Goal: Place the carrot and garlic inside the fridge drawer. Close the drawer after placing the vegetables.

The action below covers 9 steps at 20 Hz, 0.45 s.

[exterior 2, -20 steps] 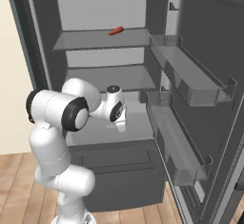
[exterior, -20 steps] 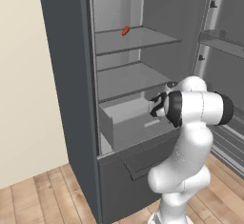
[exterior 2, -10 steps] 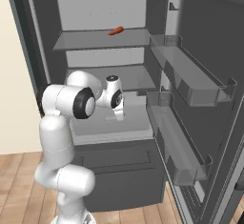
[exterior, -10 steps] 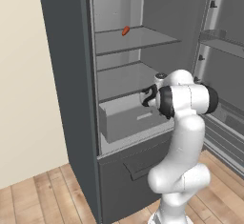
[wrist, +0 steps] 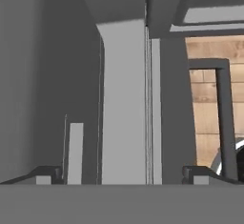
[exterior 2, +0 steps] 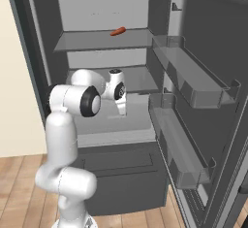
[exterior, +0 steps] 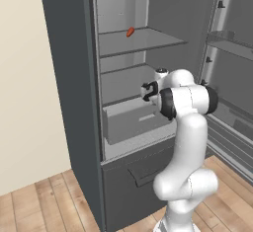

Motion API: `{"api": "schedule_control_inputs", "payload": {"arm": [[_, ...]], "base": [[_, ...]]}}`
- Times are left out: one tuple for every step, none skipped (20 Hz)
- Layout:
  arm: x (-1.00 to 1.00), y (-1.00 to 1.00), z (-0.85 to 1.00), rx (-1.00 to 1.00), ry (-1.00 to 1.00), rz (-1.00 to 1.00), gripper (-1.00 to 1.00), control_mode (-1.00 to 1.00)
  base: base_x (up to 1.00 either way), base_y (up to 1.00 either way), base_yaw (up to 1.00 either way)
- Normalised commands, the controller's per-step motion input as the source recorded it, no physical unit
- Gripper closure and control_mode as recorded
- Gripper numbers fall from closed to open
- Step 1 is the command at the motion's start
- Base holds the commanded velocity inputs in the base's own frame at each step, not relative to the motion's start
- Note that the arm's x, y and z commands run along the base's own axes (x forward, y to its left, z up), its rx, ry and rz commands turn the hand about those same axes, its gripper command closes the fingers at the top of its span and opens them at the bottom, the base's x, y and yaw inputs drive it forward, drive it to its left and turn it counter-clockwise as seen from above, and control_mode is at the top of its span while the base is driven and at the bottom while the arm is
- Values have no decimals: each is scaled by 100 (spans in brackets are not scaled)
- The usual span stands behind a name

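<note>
The fridge drawer (exterior: 129,123) is a light grey bin pulled out below the middle shelf; it also shows behind the arm as a pale drawer (exterior 2: 138,120). My gripper (exterior: 147,92) hangs at the bin's front, pointing down. From the other side the gripper (exterior 2: 121,109) stands at the bin's front too. In the hand view the gripper (wrist: 121,176) is open, its fingertips (wrist: 46,174) wide apart with nothing between them, over a pale drawer wall (wrist: 124,104). The carrot is in view; the garlic is hidden or out of view.
A small reddish-orange carrot lies on the upper fridge shelf. A dark grey drawer with a recessed handle (exterior: 143,174) sits below the bin. The open door's shelves (exterior 2: 193,84) stand to the right. The floor (exterior: 44,206) is wood.
The arm has lifted and the gripper has risen at the bin's front, a little toward the fridge's inside. Its jaws have stayed open.
</note>
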Motion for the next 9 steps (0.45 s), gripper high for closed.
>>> {"api": "schedule_control_inputs", "payload": {"arm": [[48,12,-38,3,0,0,-100,-100],[39,9,-42,4,0,0,-100,-100],[15,1,-50,6,0,0,-100,-100],[0,0,-48,8,0,0,-100,-100],[-6,0,-46,7,-7,0,-100,-100],[-36,0,-38,6,-12,0,-100,-100],[-58,0,-29,4,-18,0,-100,-100],[-66,0,-19,2,-18,0,-100,-100],[-69,0,-9,0,-18,0,-100,-100]], "base": [[0,0,0],[0,0,0],[0,0,0],[0,0,0],[0,0,0],[0,0,0],[0,0,0],[0,0,0],[0,0,0]]}}
